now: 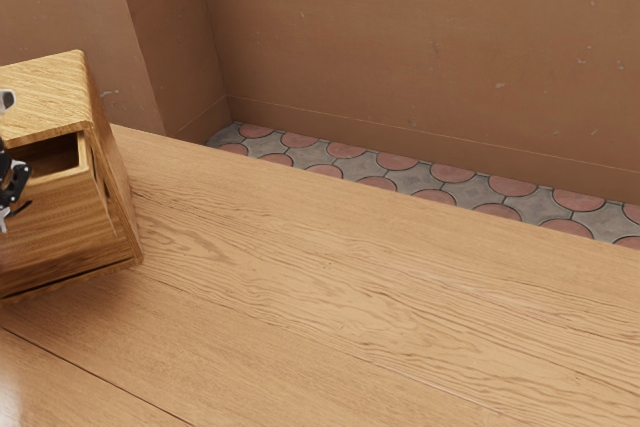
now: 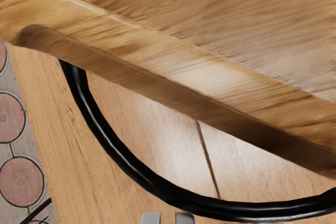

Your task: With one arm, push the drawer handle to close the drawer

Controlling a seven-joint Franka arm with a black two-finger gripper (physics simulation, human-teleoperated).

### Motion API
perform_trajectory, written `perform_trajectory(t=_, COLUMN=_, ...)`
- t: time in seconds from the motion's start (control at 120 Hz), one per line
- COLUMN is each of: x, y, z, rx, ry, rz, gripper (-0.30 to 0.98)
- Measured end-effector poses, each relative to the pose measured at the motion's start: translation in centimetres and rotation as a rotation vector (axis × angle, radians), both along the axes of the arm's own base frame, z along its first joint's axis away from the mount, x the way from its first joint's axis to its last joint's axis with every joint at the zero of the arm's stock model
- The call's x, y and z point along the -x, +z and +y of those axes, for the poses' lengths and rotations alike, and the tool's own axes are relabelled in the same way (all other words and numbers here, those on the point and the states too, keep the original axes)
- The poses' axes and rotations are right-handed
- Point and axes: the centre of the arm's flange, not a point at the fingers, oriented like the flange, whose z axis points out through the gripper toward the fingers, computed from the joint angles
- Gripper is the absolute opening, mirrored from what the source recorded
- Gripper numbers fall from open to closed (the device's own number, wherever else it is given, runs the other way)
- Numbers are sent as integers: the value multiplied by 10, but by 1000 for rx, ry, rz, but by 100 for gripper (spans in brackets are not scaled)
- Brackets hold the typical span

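1. And the drawer [image 1: 50, 222] is seen standing out from its wooden cabinet [image 1: 45, 97], its open top exposed in the exterior view!
2. The black handle [image 2: 126, 166] is carried on the drawer's front, curved outward from it in one broad loop.
3. Here at the drawer, the gripper [image 1: 12, 185] is spotted at its front, partly cut off by the edge of the exterior view.
4. The fingers [image 2: 151, 219] are held slightly apart, a narrow gap left between their tips, and nothing is pinched there.
5. Now the close look: the handle's outer curve is placed right by those fingertips, between them and the drawer's front as seen in the wrist view. Whether it is touched cannot be told.
6. The gap behind the handle, next to the drawer, is crossed by neither finger in the wrist view.
7. The cabinet is set around the drawer, and both are borne by the wooden table [image 1: 350, 297]. Well away from the drawer, past the table's edge, round-patterned floor tiles [image 1: 435, 197] are seen.
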Motion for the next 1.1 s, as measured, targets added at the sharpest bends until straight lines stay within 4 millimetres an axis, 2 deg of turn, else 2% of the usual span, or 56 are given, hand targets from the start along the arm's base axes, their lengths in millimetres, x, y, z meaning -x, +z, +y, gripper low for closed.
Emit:
perform_trajectory(t=0.633, x=-32, y=-3, z=30, rx=-38, ry=15, rz=15, gripper=-7)
perform_trajectory(t=1.1, x=-58, y=-10, z=65, rx=-65, ry=34, rz=18, gripper=-7)
